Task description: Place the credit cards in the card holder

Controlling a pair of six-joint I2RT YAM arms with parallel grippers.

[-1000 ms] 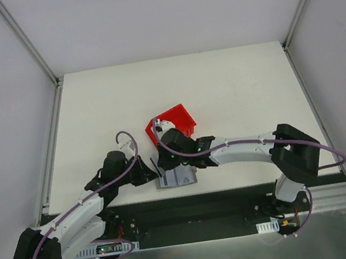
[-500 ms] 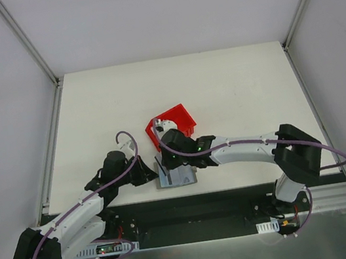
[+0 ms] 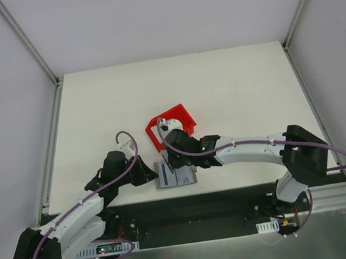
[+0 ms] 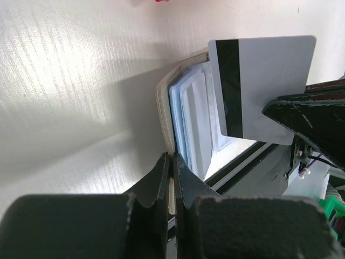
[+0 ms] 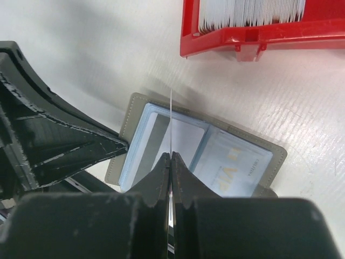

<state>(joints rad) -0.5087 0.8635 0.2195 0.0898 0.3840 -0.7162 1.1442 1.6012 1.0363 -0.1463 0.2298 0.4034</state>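
**Q:** Where is the card holder?

**A:** The card holder (image 3: 176, 175) lies open on the worktop (image 3: 232, 86) at its near edge. Just beyond it is a red bin (image 3: 173, 123) of spare cards (image 5: 248, 13).

**Q:** And the arms?

**A:** The left jaws pinch the holder's left edge, likely to pin it flat. The right jaws clamp one card (image 4: 264, 81) on edge over the slots, probably to slide it in. I cannot tell whether the card touches the holder.
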